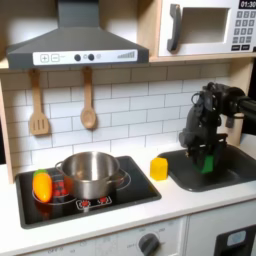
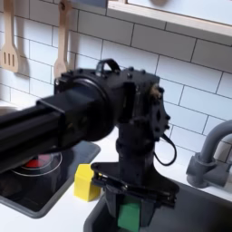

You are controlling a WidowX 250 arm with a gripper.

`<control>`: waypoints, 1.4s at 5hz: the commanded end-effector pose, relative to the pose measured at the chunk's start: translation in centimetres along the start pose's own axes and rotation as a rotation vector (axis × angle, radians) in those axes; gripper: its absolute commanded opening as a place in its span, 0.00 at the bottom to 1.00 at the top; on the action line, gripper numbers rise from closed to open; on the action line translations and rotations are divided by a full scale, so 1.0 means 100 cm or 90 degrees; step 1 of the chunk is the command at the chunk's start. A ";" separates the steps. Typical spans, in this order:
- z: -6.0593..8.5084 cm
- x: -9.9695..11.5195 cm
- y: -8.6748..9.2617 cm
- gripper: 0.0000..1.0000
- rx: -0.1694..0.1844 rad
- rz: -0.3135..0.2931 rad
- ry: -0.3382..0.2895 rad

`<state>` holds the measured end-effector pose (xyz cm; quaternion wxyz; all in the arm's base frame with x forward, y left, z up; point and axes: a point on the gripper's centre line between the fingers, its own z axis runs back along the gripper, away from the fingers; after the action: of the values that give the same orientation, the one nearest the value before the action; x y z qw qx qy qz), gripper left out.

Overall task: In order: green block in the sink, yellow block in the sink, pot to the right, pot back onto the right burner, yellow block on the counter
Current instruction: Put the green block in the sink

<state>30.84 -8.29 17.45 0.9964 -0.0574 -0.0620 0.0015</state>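
My gripper is shut on the green block and holds it low over the dark grey sink at the first exterior view's right. Seen close in the second exterior view, the green block sits between the black fingers of the gripper, above the sink. The yellow block stands on the cream counter just left of the basin, and the yellow block shows beside the arm. The steel pot rests on the black cooktop.
An orange oval toy lies on the cooktop's left side. A dark curved faucet stands behind the sink. Two wooden utensils hang on the tiled wall, under a hood; a microwave sits above the sink.
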 end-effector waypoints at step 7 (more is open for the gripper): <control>-0.019 0.012 -0.003 1.00 0.026 0.014 0.015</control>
<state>32.22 -9.08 14.97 0.9987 -0.0338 -0.0379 0.0070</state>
